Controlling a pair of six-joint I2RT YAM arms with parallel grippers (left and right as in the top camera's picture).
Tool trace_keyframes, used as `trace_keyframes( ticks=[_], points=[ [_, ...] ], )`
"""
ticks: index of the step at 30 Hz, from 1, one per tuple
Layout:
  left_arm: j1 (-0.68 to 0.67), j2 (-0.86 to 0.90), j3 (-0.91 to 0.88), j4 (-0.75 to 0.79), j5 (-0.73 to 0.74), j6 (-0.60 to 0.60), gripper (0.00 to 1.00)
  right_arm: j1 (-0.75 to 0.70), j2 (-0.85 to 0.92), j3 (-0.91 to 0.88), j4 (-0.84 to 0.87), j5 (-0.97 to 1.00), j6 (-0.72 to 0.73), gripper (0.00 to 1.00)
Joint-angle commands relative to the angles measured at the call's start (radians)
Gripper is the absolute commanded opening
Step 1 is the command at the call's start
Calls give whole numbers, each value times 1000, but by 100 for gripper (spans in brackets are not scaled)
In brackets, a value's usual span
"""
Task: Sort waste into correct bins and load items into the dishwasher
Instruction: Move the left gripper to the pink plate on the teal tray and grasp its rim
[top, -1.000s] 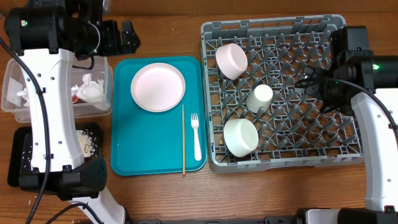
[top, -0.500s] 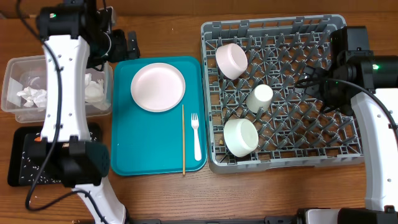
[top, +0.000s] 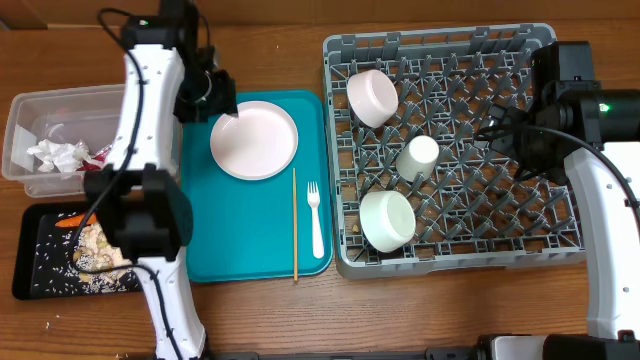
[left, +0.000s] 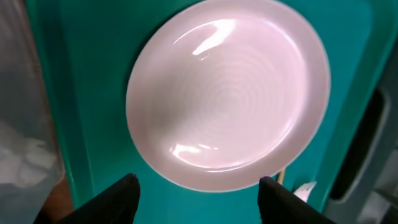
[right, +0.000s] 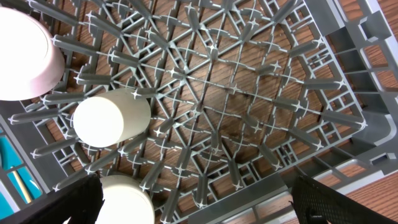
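Note:
The pale pink plate lies on the teal tray. My left gripper is open and empty by the plate's left rim; in the left wrist view its fingers straddle the plate's near edge. The white fork lies on the tray. Two bowls and the white cup sit in the grey dish rack. My right gripper is open and empty above the rack.
The clear tub holds white napkins and a red packet. The black tray holds rice, beige scraps and a carrot. A thin wooden stick lies beside the fork.
My left arm has come down to the plate's left rim. The tub and black tray are now mostly uncovered. The right arm has not moved.

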Motion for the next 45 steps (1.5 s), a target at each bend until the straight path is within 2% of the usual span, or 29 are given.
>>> trace_keyframes(
  ticks=[1, 6, 17, 21, 31, 33, 35, 38, 45],
  points=[
    [2, 63, -4, -4, -30, -1, 64, -2, -7, -2, 6, 0, -3, 100],
    [2, 109, -4, -2, -121, -5, 64, -2, -7, -2, 6, 0, -3, 100],
    [2, 196, -6, 39, -126, -8, 64, -2, -7, -2, 6, 0, -3, 100],
    [2, 219, -10, 43, -127, -8, 60, -2, -7, -2, 8, 0, -3, 100],
    [-2, 223, -39, 83, -131, -8, 57, -2, -7, -2, 9, 0, -3, 100],
    [-2, 223, -58, 93, -130, -8, 54, -2, -7, -2, 9, 0, -3, 100],
    [-2, 223, -80, 104, -130, -8, 45, -2, -7, -2, 9, 0, -3, 100],
    [-2, 223, -91, 105, -132, -8, 4, -2, -7, -2, 10, 0, -3, 100],
    [7, 221, -41, 66, -134, -8, 4, -2, -7, -2, 9, 0, -3, 100]
  ],
)
